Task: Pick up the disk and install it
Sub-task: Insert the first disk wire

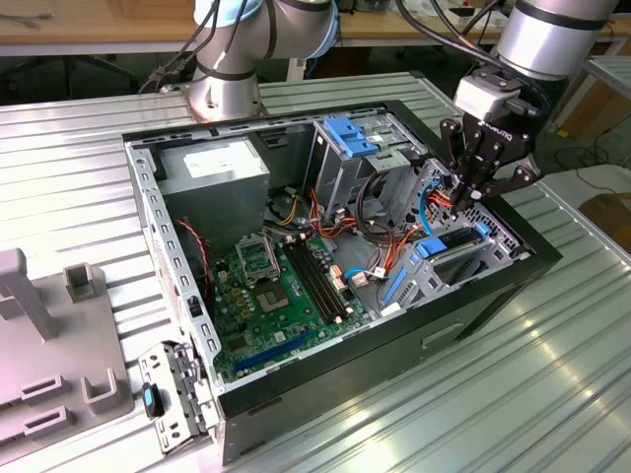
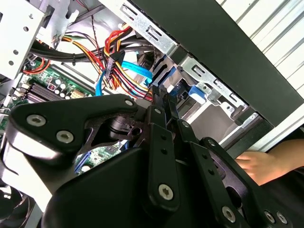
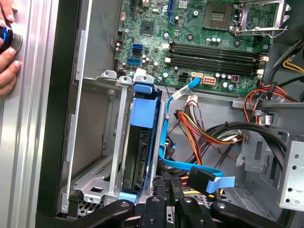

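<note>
Claw [image 1: 471, 192] hangs over the open PC case [image 1: 394, 340] at approx 3 o'clock in the exterior view, just above the lower drive bay. Its fingers [image 3: 156, 209] look drawn close together near one end of the disk [image 3: 138, 156], but can't tell if they grip it or just touch. Disk w/ its blue carrier rail sits on edge in the grey metal bay [image 3: 111, 142], between the bay's rails, next to the case's side wall; blue tab [image 3: 143, 88] toward the motherboard [image 3: 199, 33]. In the exterior view the disk [image 1: 455, 246] lies below the claw, approx 4 o'clock from the tall drive cage w/ blue bracket [image 1: 350, 135]. Blue data cable [image 3: 204, 175] and orange/yellow power wires [image 2: 121, 71] run just beside the claw. A hand [image 3: 7, 52] rests on the ribbed metal tabletop [image 1: 552, 394] outside the case.
</note>
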Controlling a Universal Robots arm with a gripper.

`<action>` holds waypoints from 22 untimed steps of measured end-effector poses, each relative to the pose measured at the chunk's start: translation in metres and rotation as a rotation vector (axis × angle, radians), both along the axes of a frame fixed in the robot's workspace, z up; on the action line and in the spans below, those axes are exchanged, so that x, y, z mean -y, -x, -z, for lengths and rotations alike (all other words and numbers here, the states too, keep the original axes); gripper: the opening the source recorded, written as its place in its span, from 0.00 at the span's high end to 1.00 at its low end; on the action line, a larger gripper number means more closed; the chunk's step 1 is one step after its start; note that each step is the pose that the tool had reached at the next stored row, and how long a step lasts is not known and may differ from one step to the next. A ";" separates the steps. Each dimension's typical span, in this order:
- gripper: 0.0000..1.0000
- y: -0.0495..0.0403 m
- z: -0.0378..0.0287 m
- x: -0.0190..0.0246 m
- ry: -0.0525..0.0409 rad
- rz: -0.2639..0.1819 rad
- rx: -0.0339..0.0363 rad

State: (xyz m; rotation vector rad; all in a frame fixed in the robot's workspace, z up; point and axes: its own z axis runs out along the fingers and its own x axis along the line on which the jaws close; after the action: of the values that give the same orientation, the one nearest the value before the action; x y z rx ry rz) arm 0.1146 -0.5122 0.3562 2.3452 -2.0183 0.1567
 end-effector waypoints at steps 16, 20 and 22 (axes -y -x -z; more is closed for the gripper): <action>0.84 0.0000 0.0001 0.0082 -0.0002 0.000 0.0000; 0.84 0.0000 0.0005 0.0114 -0.0004 0.012 0.0000; 0.84 0.0000 0.0008 0.0114 -0.0003 0.026 0.0000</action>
State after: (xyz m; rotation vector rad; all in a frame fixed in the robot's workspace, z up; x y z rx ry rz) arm 0.1146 -0.5236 0.3554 2.3179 -2.0481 0.1554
